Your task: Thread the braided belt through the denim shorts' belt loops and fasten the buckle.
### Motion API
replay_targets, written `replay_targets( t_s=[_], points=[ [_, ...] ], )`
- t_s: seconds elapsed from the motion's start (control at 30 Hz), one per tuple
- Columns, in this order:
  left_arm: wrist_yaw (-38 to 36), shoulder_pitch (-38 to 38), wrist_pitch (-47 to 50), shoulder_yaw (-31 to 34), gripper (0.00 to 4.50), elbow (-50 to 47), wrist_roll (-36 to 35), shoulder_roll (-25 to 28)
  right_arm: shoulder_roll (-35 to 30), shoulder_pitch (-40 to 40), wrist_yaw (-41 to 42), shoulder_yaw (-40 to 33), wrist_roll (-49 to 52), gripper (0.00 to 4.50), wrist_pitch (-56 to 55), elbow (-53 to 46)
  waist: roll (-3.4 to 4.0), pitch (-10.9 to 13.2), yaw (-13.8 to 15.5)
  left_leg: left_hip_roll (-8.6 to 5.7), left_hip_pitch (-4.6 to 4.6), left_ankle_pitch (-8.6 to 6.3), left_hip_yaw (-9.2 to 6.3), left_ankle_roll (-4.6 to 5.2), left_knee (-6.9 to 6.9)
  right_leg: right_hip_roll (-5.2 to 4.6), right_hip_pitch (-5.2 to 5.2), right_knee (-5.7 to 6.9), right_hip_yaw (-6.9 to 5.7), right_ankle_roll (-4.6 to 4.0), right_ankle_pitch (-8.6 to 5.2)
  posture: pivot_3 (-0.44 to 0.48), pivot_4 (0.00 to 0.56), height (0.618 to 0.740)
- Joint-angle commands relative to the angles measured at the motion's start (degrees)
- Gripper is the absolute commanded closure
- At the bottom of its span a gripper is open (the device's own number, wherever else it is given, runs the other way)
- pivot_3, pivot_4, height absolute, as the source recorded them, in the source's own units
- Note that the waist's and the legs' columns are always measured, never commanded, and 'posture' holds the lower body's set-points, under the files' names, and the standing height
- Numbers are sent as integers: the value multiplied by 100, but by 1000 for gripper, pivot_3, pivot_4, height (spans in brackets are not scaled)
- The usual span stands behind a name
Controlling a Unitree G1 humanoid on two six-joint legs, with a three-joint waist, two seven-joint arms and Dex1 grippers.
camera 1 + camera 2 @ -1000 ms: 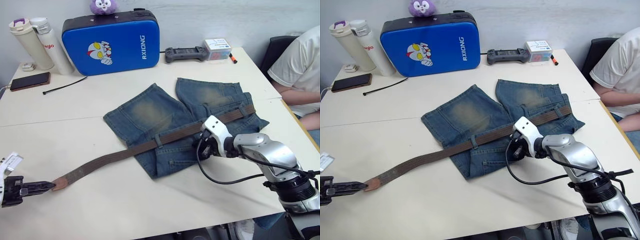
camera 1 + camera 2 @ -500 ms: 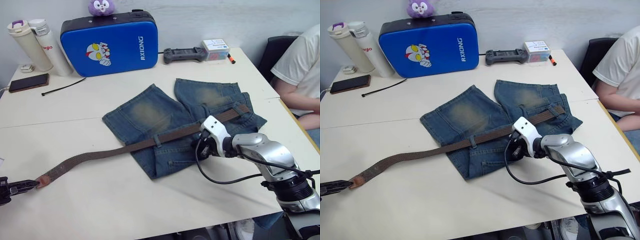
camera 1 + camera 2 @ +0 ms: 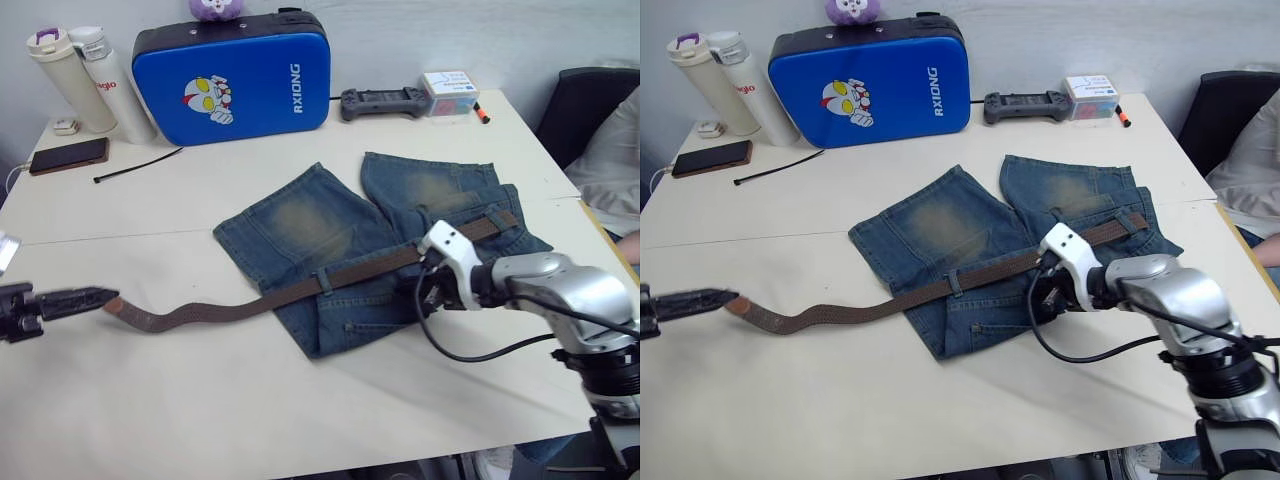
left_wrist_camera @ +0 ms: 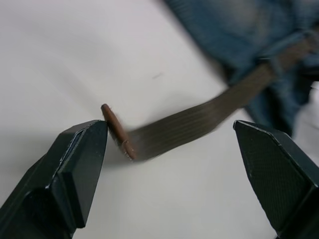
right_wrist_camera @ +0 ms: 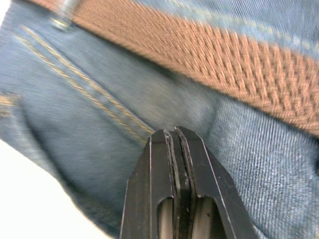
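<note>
Left wrist view: my left claw (image 4: 169, 164) gapes, belt (image 4: 199, 122) tip loose — re-pinch it; right claw (image 5: 178, 149) pressed together on shorts (image 5: 99, 99).

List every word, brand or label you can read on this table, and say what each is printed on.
"RXIONG": on the blue pad, running up its face beside a cartoon figure.
Red lettering on the white bottle: partly hidden, too small to read.
Label on the small box: too small to read.
</note>
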Motion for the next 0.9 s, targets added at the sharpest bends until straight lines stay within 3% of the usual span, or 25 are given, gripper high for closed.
replay_targets(
  t_s=[0.03, 0.23, 0.37, 0.5, 0.57, 0.7, 0.9],
  points=[
    [-188, -338, -230, -191, 44, -901, -381, -59, -259, -99, 337, -426, 385, 4500, 4, -334, 10, 6, -3, 0, 0, 0, 1, 2, -4, 0, 0, -9, 0, 1, 0, 0, 150, 740],
    [116, -2299, -894, -1955, 44, -2365, -546, -814, -781, 20, 496, -1028, 778, 4500, 167, -670, 23, 14, 11, 4, -9, 1, 0, 3, 5, 2, 2, -16, -6, 6, 3, 0, 150, 740],
    [175, -3510, -930, -3314, 0, -2386, -187, -1456, -1041, 293, 436, -1604, 1165, 3121, 580, -966, 21, 15, 39, 3, -11, 3, 2, 6, 19, 3, 7, -12, -6, 12, 6, 0, 150, 740],
    [-153, -3892, -1572, -4650, 0, -2373, 826, -1582, -1205, 609, 294, -2079, 1458, 1215, 879, -1338, 21, 15, 16, 5, -9, 3, 10, 6, 25, 12, 3, 1, 4, 12, 7, 0, 150, 740],
    [-74, -3903, -1914, -5233, 0, -2217, 1254, -2008, -1305, 861, 230, -2425, 1644, 146, 1096, -1601, 21, 15, 18, 5, -9, 4, 10, 5, 22, 12, 2, 0, 4, 12, 7, 0, 150, 740],
    [42, -3818, -2520, -6084, 0, -1831, 1984, -2849, -1541, 1310, 67, -3024, 1917, 56, 1595, -2063, 18, 18, 155, 6, -18, 5, 8, 9, 43, 12, 5, 2, 1, 14, 8, 0, 150, 740],
    [154, -3987, -3201, -6863, 0, -1011, 2936, -3717, -1865, 2031, 65, -4078, 2066, 56, 2041, -2617, 14, 20, 238, 5, -20, 1, 7, 15, 71, 12, 15, 7, -1, 21, 12, 0, 150, 740]
  ],
)
